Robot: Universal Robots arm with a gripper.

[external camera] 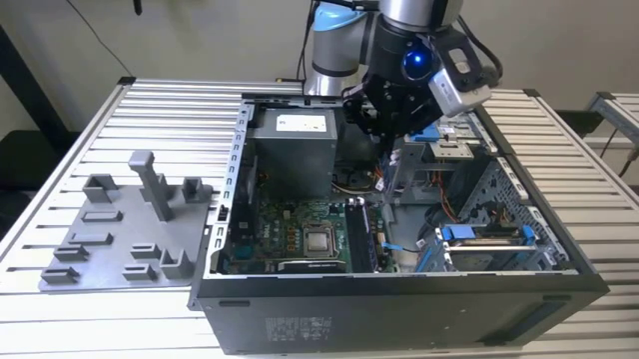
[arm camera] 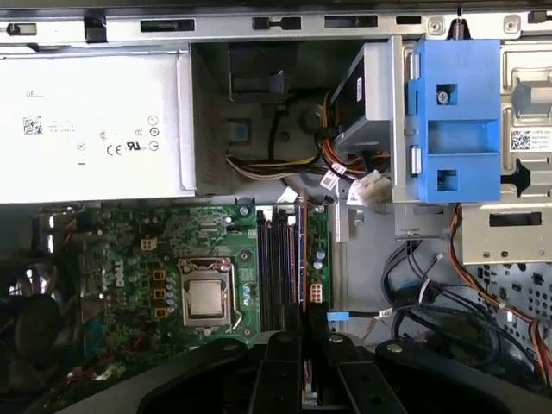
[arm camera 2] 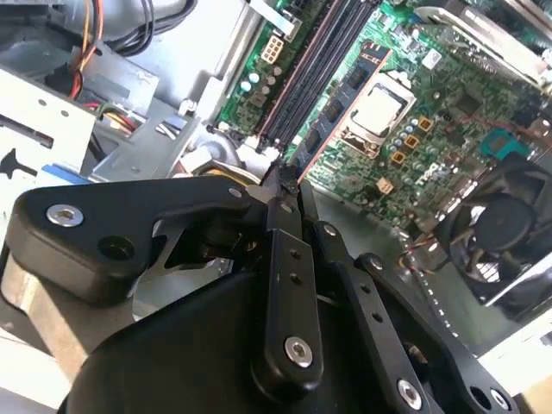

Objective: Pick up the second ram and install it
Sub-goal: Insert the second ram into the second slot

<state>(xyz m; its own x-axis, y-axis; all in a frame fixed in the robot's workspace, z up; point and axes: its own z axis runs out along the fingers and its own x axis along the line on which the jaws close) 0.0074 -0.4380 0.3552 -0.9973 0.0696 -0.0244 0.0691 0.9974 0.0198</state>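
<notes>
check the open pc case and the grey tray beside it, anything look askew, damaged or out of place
Nothing stands out but the cables. The gripper hangs inside the open case above the motherboard; the grey tray lies flat on the table, and the cables lie loose and tangled.

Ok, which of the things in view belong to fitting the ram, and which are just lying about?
Part of the job: gripper, above the open case; memory slots on the motherboard; the second ram itself I cannot pick out.

Just lying about: grey tray beside the case; power supply; blue drive bracket; cooling fan.
</notes>
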